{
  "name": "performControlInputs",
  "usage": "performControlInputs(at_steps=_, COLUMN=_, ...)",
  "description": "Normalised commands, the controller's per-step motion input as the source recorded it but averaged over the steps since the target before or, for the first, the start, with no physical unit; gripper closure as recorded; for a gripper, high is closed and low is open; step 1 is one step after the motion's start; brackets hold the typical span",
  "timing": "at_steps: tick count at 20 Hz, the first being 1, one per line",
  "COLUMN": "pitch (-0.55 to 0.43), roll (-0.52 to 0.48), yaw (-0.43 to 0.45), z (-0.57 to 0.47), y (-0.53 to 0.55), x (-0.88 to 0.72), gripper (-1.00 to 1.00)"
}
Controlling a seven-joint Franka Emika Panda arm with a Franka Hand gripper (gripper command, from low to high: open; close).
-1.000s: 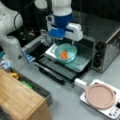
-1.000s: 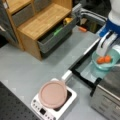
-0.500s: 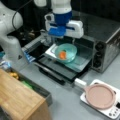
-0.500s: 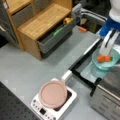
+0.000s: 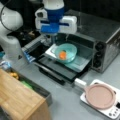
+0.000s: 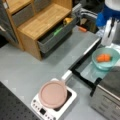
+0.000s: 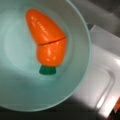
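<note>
Left of centre in a front view, the gripper (image 5: pixel 60 41) hangs just above the teal bowl (image 5: pixel 66 52); whether its jaws are spread I cannot tell. Inside the bowl on the oven tray (image 5: pixel 81 63) lies the toy carrot (image 7: pixel 47 41), its long axis running from the wrist view's upper left tip to its lower green stem end.

Bowl (image 7: pixel 50 82) rim visible on wrist view's right side.
</note>
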Motion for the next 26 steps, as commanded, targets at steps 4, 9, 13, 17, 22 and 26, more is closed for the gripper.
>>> performControlInputs(at_steps=4, pitch=0.212, roll=-0.121, yaw=0.386, z=0.21, y=-0.36, x=0.29, gripper=-1.00)
performControlInputs(at_steps=9, pitch=0.280, roll=-0.187, yaw=0.479, z=0.28, y=-0.34, x=0.57, gripper=-1.00)
performControlInputs(at_steps=13, pitch=0.329, roll=-0.176, yaw=0.538, z=0.32, y=-0.27, x=0.89, gripper=-1.00)
performControlInputs(at_steps=17, pitch=0.312, roll=-0.073, yaw=0.488, z=0.35, y=-0.19, x=0.83, gripper=-1.00)
performControlInputs(at_steps=22, pitch=0.261, roll=-0.097, yaw=0.381, z=0.26, y=-0.10, x=0.54, gripper=-1.00)
performControlInputs(at_steps=26, pitch=0.230, roll=-0.120, yaw=0.374, z=0.10, y=-0.04, x=0.25, gripper=-1.00)
